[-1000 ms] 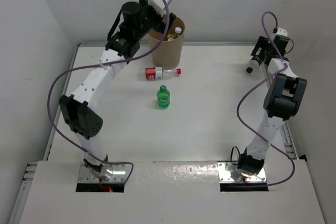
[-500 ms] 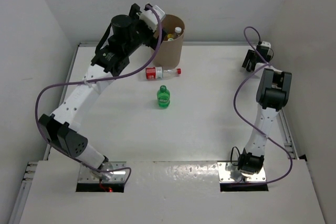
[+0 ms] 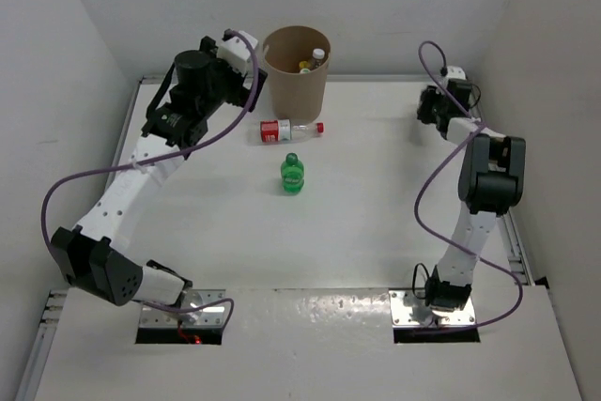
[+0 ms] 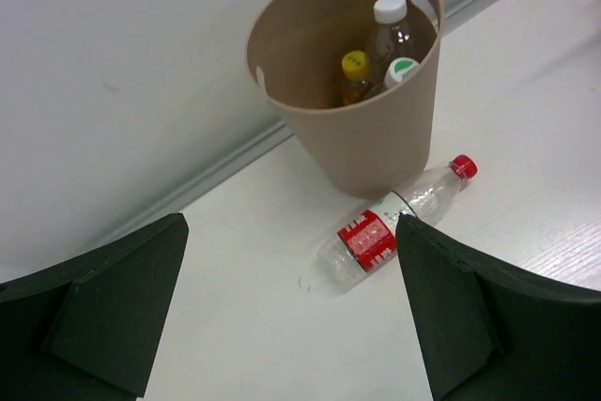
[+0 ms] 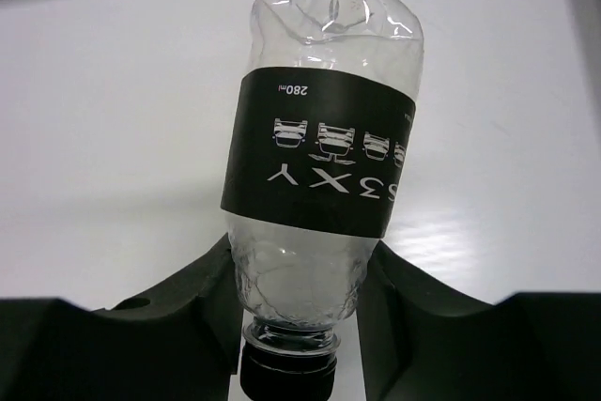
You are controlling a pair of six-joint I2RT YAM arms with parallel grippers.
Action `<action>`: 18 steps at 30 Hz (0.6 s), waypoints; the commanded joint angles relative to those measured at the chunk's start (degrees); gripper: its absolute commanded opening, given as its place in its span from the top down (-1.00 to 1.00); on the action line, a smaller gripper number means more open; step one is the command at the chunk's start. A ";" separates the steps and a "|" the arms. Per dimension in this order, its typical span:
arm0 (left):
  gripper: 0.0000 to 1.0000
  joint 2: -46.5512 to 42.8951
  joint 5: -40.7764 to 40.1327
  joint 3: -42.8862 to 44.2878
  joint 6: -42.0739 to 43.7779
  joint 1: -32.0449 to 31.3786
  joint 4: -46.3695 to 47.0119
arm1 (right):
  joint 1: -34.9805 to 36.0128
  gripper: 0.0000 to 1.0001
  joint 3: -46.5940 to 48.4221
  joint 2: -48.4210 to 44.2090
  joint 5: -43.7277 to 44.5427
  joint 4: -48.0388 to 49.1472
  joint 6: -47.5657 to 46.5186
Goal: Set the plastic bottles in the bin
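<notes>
Snugly, right fingers (image 5: 192,302) around black-labelled bottle (image 5: 324,152).

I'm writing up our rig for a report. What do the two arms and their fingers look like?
Both the left arm and right arm have slim white links joined by bulky black joint housings. A purple cable loops loosely along each. The fingers are broad, matte, dark wedges.

The bin (image 4: 376,143) is plain tan. The red-capped bottle (image 4: 390,232) is clear with a red label; the green bottle (image 3: 292,174) green throughout; the black-banded bottle (image 5: 319,166) clear, white-lettered. White table (image 3: 376,204).
</notes>
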 commanded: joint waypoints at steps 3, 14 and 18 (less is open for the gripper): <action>-1.00 -4.49 3.78 -3.82 -8.28 5.14 3.92 | 11.28 0.84 -0.38 -19.56 -14.49 13.44 5.73; -1.00 -2.03 13.89 -9.54 -12.94 12.53 4.97 | 25.45 0.89 15.88 -13.87 -23.99 22.15 0.03; -1.00 -0.80 17.94 -11.65 -12.94 13.15 7.69 | 27.48 0.89 23.16 -7.46 -24.08 23.38 0.03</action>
